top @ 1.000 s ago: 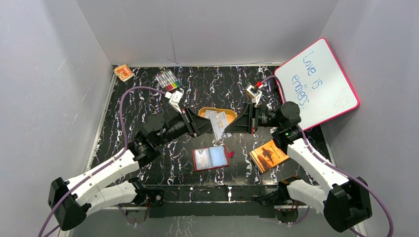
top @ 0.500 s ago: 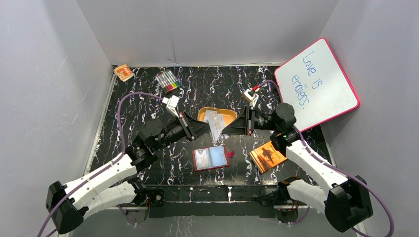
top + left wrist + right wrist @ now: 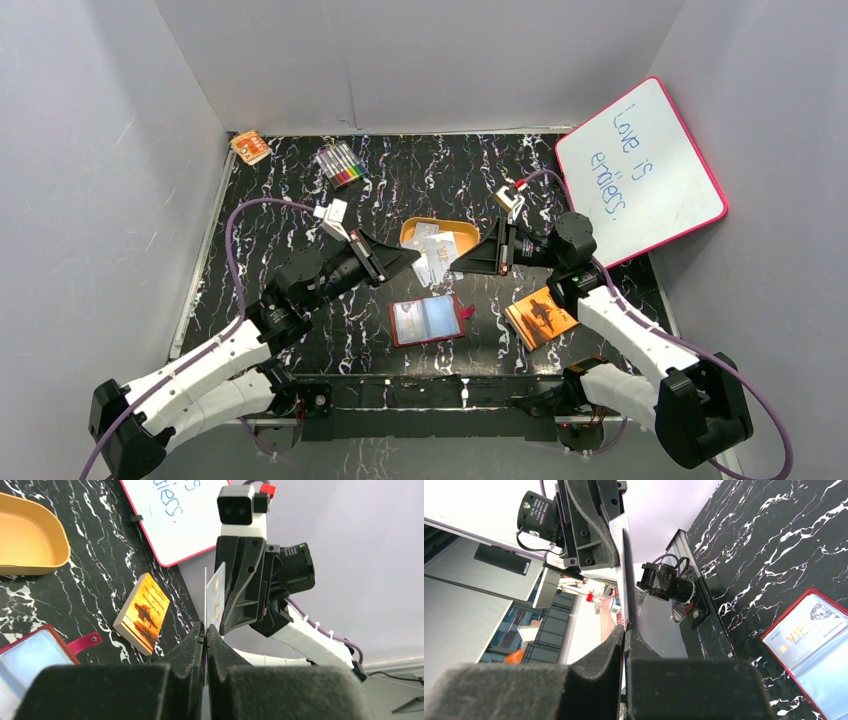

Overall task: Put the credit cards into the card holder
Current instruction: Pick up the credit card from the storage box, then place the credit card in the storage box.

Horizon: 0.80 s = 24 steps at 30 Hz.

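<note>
Pinching a credit card (image 3: 432,262) upright on its edge, the left hand (image 3: 414,257) is fully closed, above the orange tin (image 3: 440,233). The right hand (image 3: 457,265) meets it tip to tip, fingers fully together, gripping a card. The card holder (image 3: 428,320) lies open on the worktop (image 3: 280,200), just base-ward of both hands, midway between the arms.

The card holder (image 3: 428,321) lies left of the booklet (image 3: 543,315); tin (image 3: 413,233) behind.

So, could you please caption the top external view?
Left hand and right hand pinch credit cards near orange tin, open card holder nearby.
</note>
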Motion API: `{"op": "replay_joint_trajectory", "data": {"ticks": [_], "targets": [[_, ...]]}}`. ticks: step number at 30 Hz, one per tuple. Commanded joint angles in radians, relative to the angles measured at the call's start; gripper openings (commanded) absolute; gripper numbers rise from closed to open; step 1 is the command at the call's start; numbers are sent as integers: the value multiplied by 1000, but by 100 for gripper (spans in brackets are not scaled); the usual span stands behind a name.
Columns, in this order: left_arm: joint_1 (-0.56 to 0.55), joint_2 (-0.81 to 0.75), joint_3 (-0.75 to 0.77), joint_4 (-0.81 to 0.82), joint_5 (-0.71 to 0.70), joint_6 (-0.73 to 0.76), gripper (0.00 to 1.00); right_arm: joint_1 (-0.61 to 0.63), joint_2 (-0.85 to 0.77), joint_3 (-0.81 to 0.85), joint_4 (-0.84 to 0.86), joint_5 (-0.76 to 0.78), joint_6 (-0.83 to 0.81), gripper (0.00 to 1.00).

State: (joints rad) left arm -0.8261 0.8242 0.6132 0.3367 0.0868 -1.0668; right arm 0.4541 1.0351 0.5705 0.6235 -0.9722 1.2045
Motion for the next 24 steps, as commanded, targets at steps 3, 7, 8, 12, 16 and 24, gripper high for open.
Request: {"op": "replay_joint_trajectory", "data": {"ticks": [3, 7, 8, 12, 16, 24], "targets": [[16, -71, 3, -62, -104, 27, 0, -8, -12, -15, 36, 10, -11, 7], [16, -116, 11, -155, -163, 64, 0, -23, -29, -4, -9, 33, -36, 0], [17, -128, 15, -191, -186, 75, 0, -30, -35, 4, -35, 40, -50, 0], [19, -119, 74, -362, -327, 158, 0, -55, -88, 109, -370, 140, -244, 0], [53, 151, 258, -500, -355, 304, 0, -56, -94, 276, -880, 508, -528, 0], [265, 725, 577, -543, 66, 378, 0, -57, -147, 204, -1012, 627, -569, 0]]}}
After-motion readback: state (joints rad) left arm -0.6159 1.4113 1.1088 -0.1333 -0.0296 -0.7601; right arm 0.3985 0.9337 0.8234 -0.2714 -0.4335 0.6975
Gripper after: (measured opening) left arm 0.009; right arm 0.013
